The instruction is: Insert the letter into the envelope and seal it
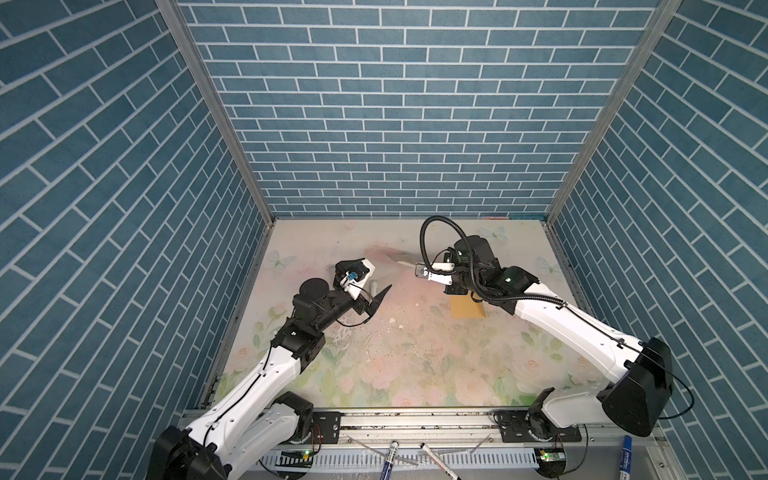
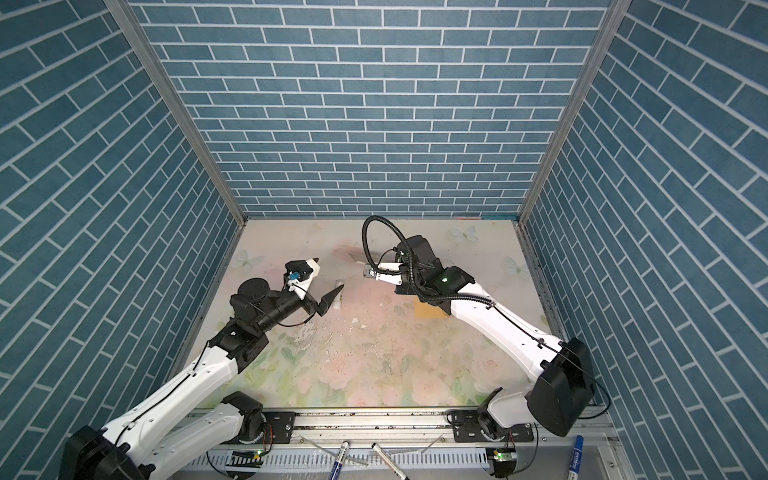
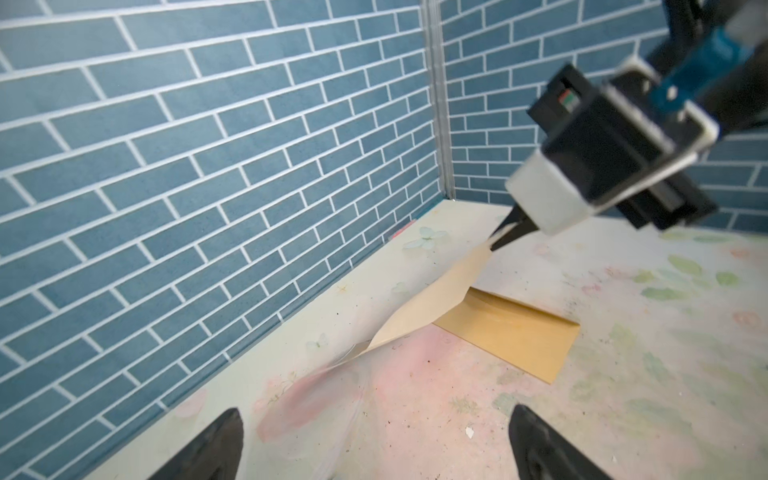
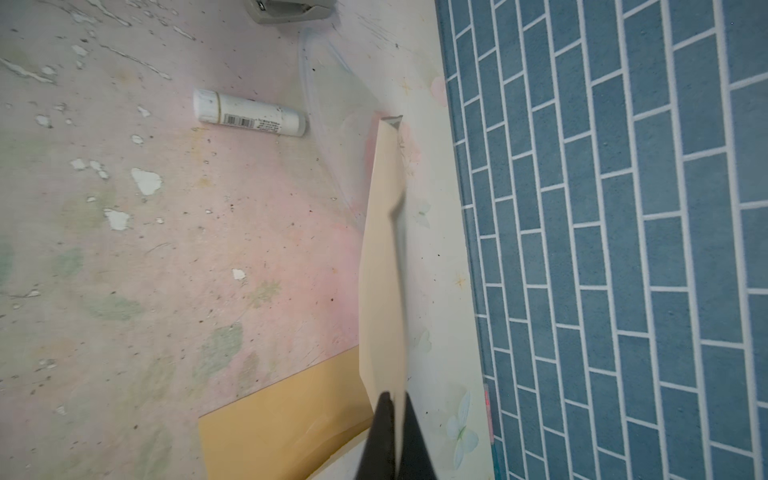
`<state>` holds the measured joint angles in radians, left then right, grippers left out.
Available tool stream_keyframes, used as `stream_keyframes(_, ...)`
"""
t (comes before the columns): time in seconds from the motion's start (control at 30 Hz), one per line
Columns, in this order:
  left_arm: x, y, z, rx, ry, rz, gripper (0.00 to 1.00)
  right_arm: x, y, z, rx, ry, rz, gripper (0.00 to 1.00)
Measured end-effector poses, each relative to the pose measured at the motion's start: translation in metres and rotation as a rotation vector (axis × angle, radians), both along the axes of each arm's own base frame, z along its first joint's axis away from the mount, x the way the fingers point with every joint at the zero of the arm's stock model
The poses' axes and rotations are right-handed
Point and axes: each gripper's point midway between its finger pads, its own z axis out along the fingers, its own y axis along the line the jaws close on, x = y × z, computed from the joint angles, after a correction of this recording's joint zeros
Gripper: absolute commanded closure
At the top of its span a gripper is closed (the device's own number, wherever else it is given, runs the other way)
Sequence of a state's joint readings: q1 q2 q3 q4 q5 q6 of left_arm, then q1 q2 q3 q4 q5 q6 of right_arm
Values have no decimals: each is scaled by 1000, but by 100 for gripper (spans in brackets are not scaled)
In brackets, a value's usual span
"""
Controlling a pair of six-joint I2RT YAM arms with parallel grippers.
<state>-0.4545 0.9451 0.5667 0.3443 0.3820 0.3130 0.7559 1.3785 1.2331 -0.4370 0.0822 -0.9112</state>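
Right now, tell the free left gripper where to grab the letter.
Take the letter by its raised long edge, mid-slope, from the left arm's side. The right gripper pinches its top corner; its low end lies on the table, likely hard to pinch.

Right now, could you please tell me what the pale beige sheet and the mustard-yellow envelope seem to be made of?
Pale beige sheet: probably thin matte paper; it curves and folds where lifted. Mustard-yellow envelope: likely matte kraft paper; lies flat with crisp edges.
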Motion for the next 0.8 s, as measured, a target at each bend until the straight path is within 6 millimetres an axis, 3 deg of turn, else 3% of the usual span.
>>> stream_keyframes(0.3, -9, -26, -33, 157, -84, -195, 3, -28, -12, 10, 20, 56, 39, 100)
stream_keyframes(0.57, -10, -36, -55, 228, -83, -279, 5, -48, -13, 23, 61, 77, 98, 100)
stream_keyframes(0.8, -9, -42, -57, 243, -96, -316, 20, -59, -13, 23, 70, 101, 138, 100)
